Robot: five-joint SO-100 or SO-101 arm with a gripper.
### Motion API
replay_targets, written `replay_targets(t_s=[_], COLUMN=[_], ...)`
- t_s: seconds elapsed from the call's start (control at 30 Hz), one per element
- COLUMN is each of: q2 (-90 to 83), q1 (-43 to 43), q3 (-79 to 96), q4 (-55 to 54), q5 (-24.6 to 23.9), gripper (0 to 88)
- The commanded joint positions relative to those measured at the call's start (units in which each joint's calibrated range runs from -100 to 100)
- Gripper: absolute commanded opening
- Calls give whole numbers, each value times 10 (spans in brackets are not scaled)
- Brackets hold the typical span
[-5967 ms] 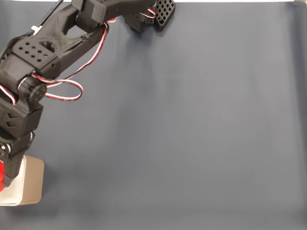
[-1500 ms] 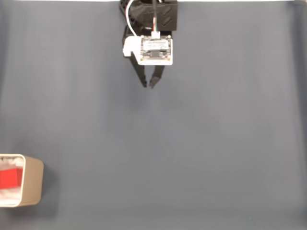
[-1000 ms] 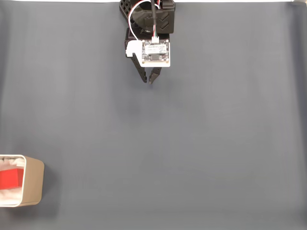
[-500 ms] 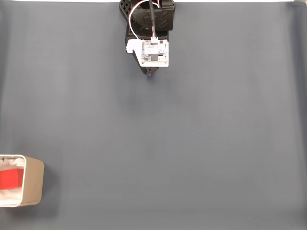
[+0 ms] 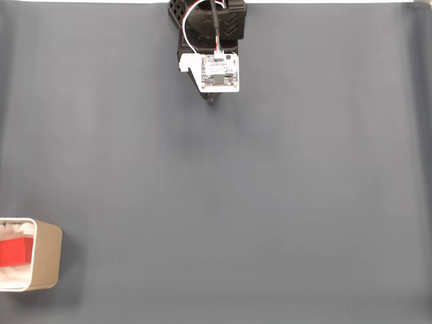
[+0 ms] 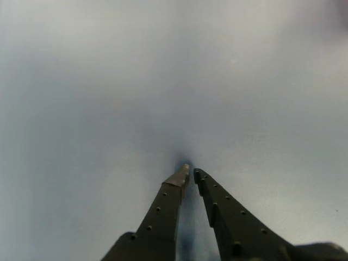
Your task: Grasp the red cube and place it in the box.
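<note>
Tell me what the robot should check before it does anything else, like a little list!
1. Is the red cube in the box? Ok: it sits inside, at the fixed view's lower left edge.
2. Is the gripper empty? Ok: its tips nearly meet with nothing between them.
3. Is the gripper away from the box? Ok: it sits at the top of the fixed view, far from the box.
4. Is the box upright on the grey mat? Ok, though the frame edge cuts it off.
5. Is the cube lying flat on the box's bottom? Cannot tell.
</note>
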Motion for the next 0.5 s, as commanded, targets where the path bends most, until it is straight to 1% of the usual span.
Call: replay_targets(t_s=[0.0,0.47], q2=[1,1], q1=[-4,-1], q3=[8,8], q4=[17,17], q5=[6,5], gripper=[0,2])
